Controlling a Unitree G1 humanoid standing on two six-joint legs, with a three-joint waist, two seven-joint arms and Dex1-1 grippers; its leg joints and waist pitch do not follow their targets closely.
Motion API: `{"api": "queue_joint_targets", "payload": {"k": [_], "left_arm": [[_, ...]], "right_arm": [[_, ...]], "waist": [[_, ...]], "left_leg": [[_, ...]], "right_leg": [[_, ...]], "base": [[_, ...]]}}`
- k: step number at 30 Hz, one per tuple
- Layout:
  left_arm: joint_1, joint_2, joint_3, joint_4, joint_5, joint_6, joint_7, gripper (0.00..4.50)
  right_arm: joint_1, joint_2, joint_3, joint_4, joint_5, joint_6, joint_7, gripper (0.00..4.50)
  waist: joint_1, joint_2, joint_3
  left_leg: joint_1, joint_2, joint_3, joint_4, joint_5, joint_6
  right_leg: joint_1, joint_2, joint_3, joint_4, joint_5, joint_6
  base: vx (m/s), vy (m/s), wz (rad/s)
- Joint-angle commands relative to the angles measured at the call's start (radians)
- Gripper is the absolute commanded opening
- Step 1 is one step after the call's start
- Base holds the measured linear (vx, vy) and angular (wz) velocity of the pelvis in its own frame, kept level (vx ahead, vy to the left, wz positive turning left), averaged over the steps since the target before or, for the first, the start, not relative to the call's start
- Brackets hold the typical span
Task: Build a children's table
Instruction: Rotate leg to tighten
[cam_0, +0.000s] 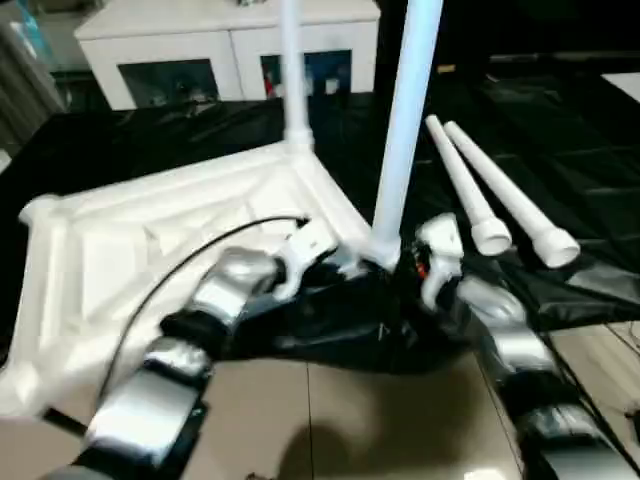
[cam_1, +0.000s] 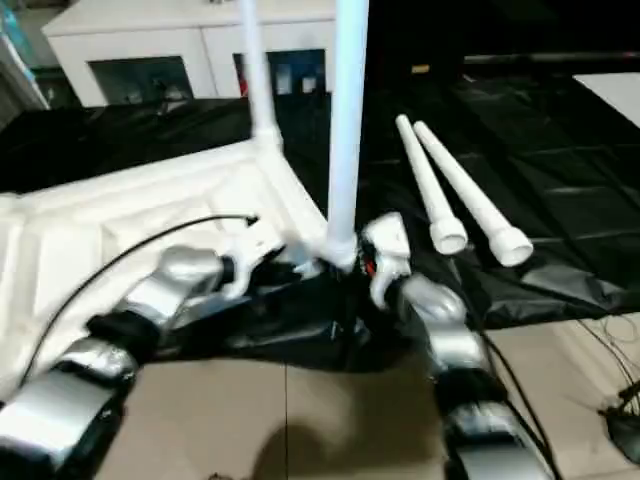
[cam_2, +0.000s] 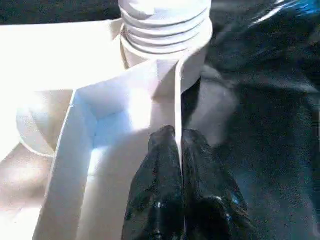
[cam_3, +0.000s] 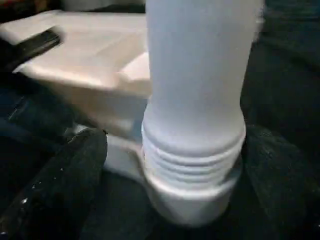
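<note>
Left wrist view: the left end effector (cam_2: 179, 150) pinches the white plastic table top's thin rim (cam_2: 178, 95); right wrist view: the right end effector (cam_3: 175, 165) stands wide around the upright white tube leg (cam_3: 197, 75).

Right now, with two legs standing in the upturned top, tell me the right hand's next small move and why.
Probably close the right hand on the near leg. Its fingers stand open on either side of that leg, which stands upright in its corner socket. Two loose legs lie beside it.
</note>
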Motion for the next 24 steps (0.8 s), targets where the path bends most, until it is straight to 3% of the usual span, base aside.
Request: {"api": "queue_joint_targets", "payload": {"k": [1, 6, 14, 19, 24], "left_arm": [[0.023, 0.009, -0.014, -0.06, -0.04, -0.017, -0.069, 0.0], [0.062, 0.039, -0.033, -0.141, -0.056, 0.004, -0.163, 0.0], [0.092, 0.052, -0.046, -0.209, -0.065, 0.031, -0.22, 0.0], [0.092, 0.053, -0.047, -0.223, -0.061, 0.045, -0.216, 0.0], [0.094, 0.06, -0.045, -0.236, -0.057, 0.061, -0.217, 0.0]], "right_arm": [[0.011, -0.006, 0.043, -0.045, -0.001, 0.004, 0.074, 4.44], [0.004, -0.023, 0.04, -0.046, -0.022, -0.029, 0.084, 4.44], [-0.001, -0.033, 0.052, -0.064, -0.015, -0.01, 0.108, 4.44], [-0.006, -0.034, 0.053, -0.054, -0.015, -0.01, 0.126, 4.13], [-0.006, -0.033, 0.048, -0.041, -0.007, -0.01, 0.139, 3.79]], "waist": [[0.002, -0.02, -0.06], [0.003, -0.02, -0.061], [0.025, -0.02, -0.071], [0.025, -0.024, -0.066], [0.025, -0.023, -0.068]], "left_leg": [[0.016, 0.025, -0.005, -0.058, -0.22, 0.111], [0.019, 0.027, -0.005, -0.06, -0.216, 0.09], [0.013, 0.025, 0.002, -0.043, -0.121, 0.129], [0.011, 0.025, 0.001, -0.046, -0.171, 0.111], [0.011, 0.025, 0.001, -0.044, -0.152, 0.11]], "right_leg": [[0.04, -0.042, 0.02, -0.068, -0.074, -0.277], [0.037, -0.045, 0.024, -0.068, -0.101, -0.269], [0.032, -0.039, 0.024, -0.048, 0.056, -0.277], [0.03, -0.04, 0.024, -0.054, -0.033, -0.261], [0.031, -0.039, 0.025, -0.05, -0.009, -0.261]], "base": [[0.0, 0.0, 0.0], [0.0, 0.0, 0.0], [0.0, 0.0, 0.0], [0.0, 0.0, 0.0], [0.0, 0.0, 0.0]]}}
